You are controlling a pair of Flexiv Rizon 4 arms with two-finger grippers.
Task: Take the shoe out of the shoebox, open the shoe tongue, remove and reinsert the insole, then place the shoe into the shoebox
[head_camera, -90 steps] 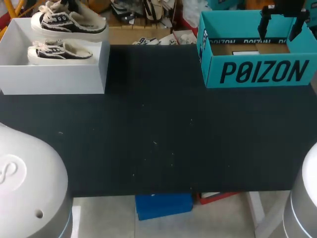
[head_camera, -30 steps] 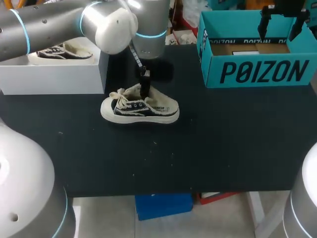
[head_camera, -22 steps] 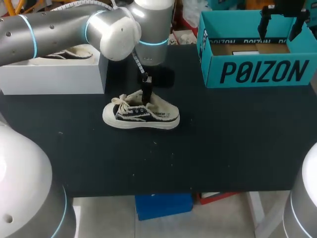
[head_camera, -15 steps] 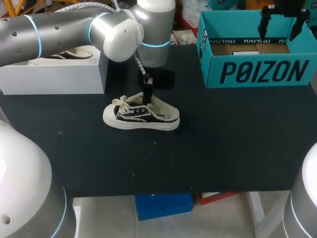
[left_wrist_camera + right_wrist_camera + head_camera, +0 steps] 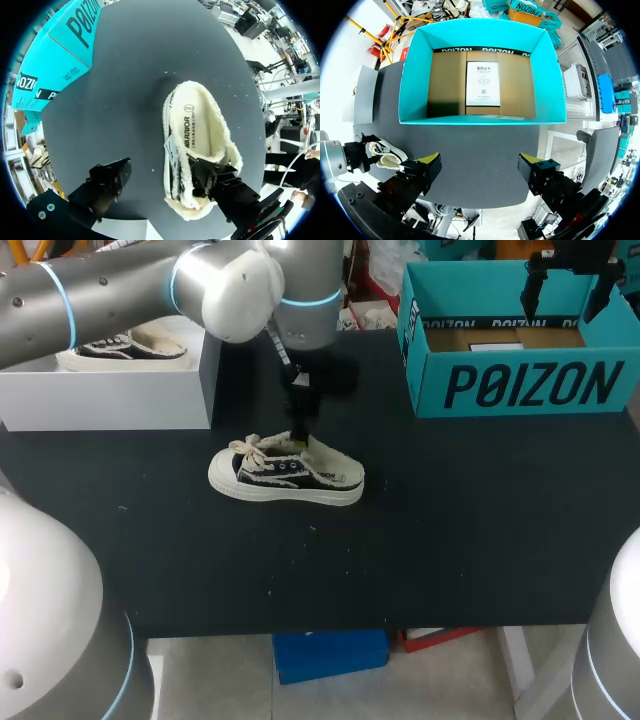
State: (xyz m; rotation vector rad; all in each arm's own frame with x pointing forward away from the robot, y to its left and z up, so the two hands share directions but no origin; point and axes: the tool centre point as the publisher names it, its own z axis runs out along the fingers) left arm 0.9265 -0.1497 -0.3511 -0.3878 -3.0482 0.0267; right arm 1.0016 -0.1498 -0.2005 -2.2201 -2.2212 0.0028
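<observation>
A small black-and-cream shoe (image 5: 287, 473) lies on its sole on the dark table, toe toward the left. My left gripper (image 5: 298, 433) hangs just above its middle. In the left wrist view that gripper (image 5: 160, 182) is open: one finger is at the tongue end of the shoe's opening, the other stands well off to the side over bare table. The teal shoebox (image 5: 530, 385) sits at the back right. My right gripper (image 5: 570, 285) hovers open above the shoebox (image 5: 412, 85), fingers (image 5: 427, 167) wide apart with nothing between them.
A white shoebox (image 5: 110, 395) at the back left holds a second shoe (image 5: 125, 345). The teal box (image 5: 55, 55) has a paper card (image 5: 482, 82) on its cardboard floor. The shoe (image 5: 385, 155) lies in open table ahead of the left arm.
My left gripper has set the shoe down, opened and let go of it, and lifted slightly. The shoe now rests flat on the table. The right arm has not moved.
</observation>
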